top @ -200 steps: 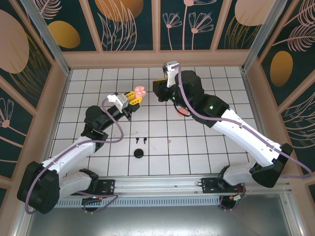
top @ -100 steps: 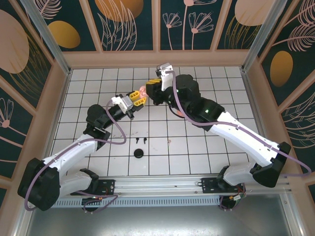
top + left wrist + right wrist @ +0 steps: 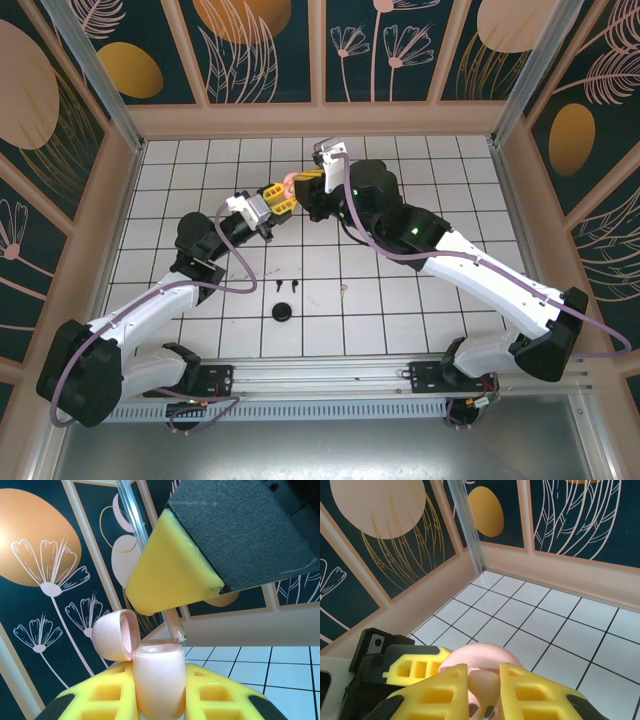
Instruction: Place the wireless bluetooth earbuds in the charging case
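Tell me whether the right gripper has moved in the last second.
Yes. Against the grid tiles, the right gripper, holding a pale pink earbud, has shifted left to the open charging case in the left gripper.

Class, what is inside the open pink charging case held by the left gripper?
The charging case lid's hollow looks bare. Its lower cavity is hidden: the left wrist view sees it side-on, and the right gripper blocks most of it from above.

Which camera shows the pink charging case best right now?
Left wrist: the pink charging case sits close up, lid open, clamped in the left tool. Right wrist has it partly hidden behind the right tool; top external, just a pink speck.
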